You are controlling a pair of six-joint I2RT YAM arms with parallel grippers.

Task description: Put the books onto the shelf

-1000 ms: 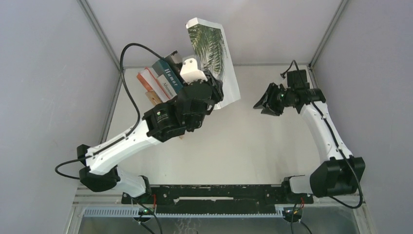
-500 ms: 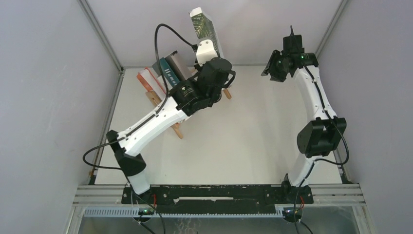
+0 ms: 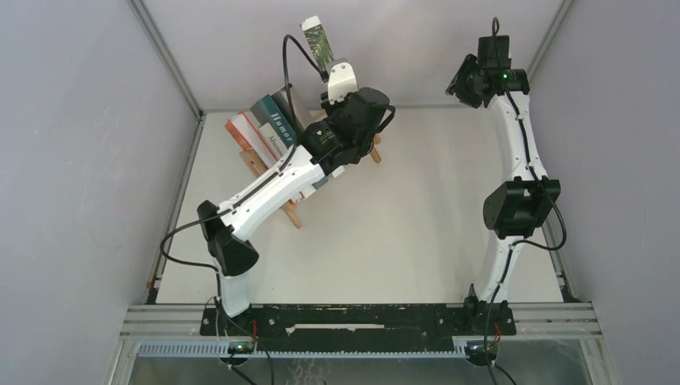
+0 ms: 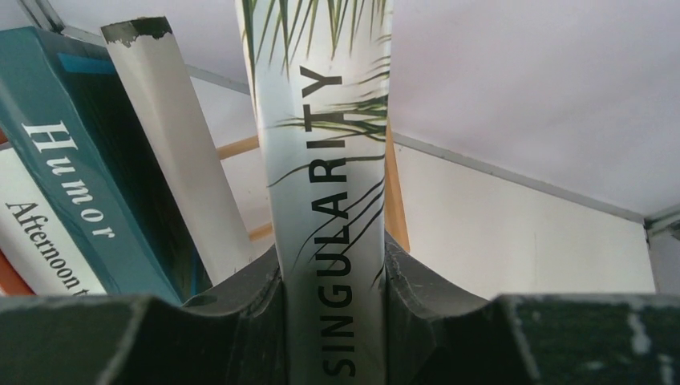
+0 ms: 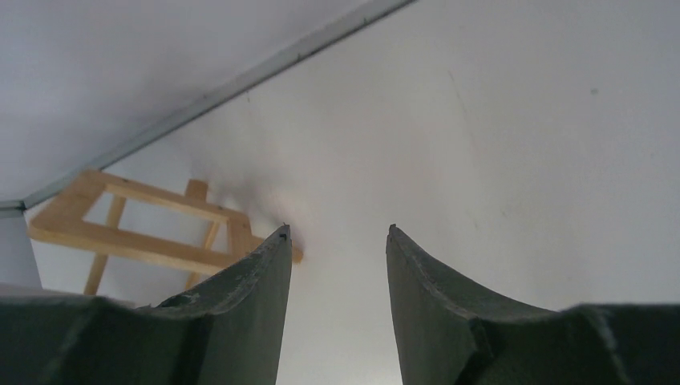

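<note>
1. Counting what stands in the shelf (image 3: 255,163), four of the five books look placed. They are the orange-red book (image 3: 239,128), the white book (image 3: 269,140) with "Afternoon" on its spine, the teal book (image 3: 277,120) reading "Humor", and the grey-white book (image 3: 293,99). All four lean toward the shelf's left end.
2. Only the palm-leaf book (image 4: 329,160) is left. It hangs in the air above the far right part of the shelf, not yet resting on the slats.
3. The left pincer (image 4: 333,265) pinches this book across its spine. The spine stands nearly upright and reads "SINGULARITY" in dark letters over green fronds on white.
4. A free gap shows between the grey-white book and the shelf's right end frame. I judge that the last book belongs there.
5. The right pincer (image 5: 337,233) is spread and holds nothing. It is raised near the far right corner of the desk (image 3: 417,233), well apart from the shelf.
</note>
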